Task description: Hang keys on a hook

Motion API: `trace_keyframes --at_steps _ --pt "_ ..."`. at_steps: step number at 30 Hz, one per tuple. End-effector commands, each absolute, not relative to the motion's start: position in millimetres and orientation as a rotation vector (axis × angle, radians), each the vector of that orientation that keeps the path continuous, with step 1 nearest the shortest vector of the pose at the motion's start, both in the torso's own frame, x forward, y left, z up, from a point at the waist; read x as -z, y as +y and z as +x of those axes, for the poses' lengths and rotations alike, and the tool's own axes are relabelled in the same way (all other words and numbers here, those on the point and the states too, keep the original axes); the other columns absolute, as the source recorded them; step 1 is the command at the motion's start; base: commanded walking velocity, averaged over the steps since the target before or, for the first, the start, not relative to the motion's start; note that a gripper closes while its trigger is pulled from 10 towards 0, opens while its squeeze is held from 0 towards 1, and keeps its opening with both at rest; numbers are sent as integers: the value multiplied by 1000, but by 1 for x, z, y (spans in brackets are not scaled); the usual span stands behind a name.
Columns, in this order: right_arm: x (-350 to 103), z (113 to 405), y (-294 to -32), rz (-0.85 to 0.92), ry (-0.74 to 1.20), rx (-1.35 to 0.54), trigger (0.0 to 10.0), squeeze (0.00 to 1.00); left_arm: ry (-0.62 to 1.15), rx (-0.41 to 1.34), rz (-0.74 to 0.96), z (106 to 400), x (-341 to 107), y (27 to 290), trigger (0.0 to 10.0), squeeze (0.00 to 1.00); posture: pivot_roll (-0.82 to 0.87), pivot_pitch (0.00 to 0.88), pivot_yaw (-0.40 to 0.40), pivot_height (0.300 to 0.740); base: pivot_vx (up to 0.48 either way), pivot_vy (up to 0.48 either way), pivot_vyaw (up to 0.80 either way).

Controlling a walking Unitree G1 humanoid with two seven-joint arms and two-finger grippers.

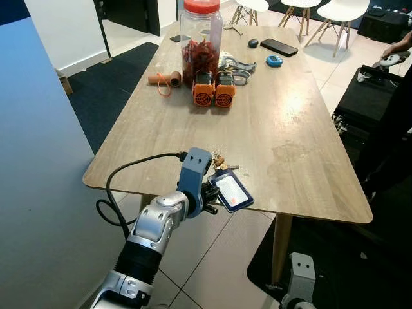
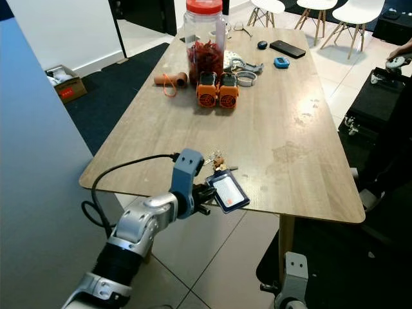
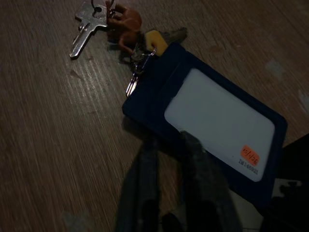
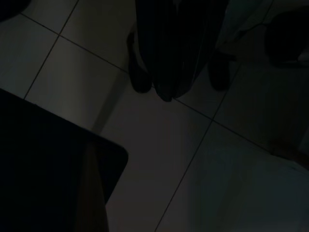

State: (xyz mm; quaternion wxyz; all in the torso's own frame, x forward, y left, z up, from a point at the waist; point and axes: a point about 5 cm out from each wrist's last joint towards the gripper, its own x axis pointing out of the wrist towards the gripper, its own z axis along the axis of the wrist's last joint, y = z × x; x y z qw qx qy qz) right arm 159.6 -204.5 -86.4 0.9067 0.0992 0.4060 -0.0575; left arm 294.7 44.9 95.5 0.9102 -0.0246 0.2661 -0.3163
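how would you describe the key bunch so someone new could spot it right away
On the long wooden table, look at the near edge, far from the red-lidded jar and orange items. The keys lie there clipped to a dark blue badge holder with the left hand's fingers at its edge; nothing else sits at that end.

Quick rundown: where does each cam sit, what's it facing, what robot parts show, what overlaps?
Left eye, right eye: head, looking down at the table; left arm shows, left gripper on the badge holder.
Left wrist: along that gripper's fingers at the holder and keys.
Right wrist: dark; right gripper over floor tiles.
Shared: holder and keys.
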Motion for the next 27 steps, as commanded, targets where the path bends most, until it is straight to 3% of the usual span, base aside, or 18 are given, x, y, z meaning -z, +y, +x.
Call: trace_keyframes --at_steps 1,13,17,27 --pt "87 158 -206 209 848 128 10000 0 704 645 -48 281 -69 42 0 0 43 55 -8 740 0 0 0" --pt "87 159 -206 209 847 130 10000 0 649 583 -83 289 -70 46 0 0 42 54 -7 740 0 0 0" --pt "87 159 -207 209 845 132 10000 0 469 577 -222 301 -89 45 0 0 38 53 -8 740 0 0 0" --pt "86 160 -208 207 840 132 10000 0 224 662 -408 310 -131 43 0 0 40 51 -11 740 0 0 0"
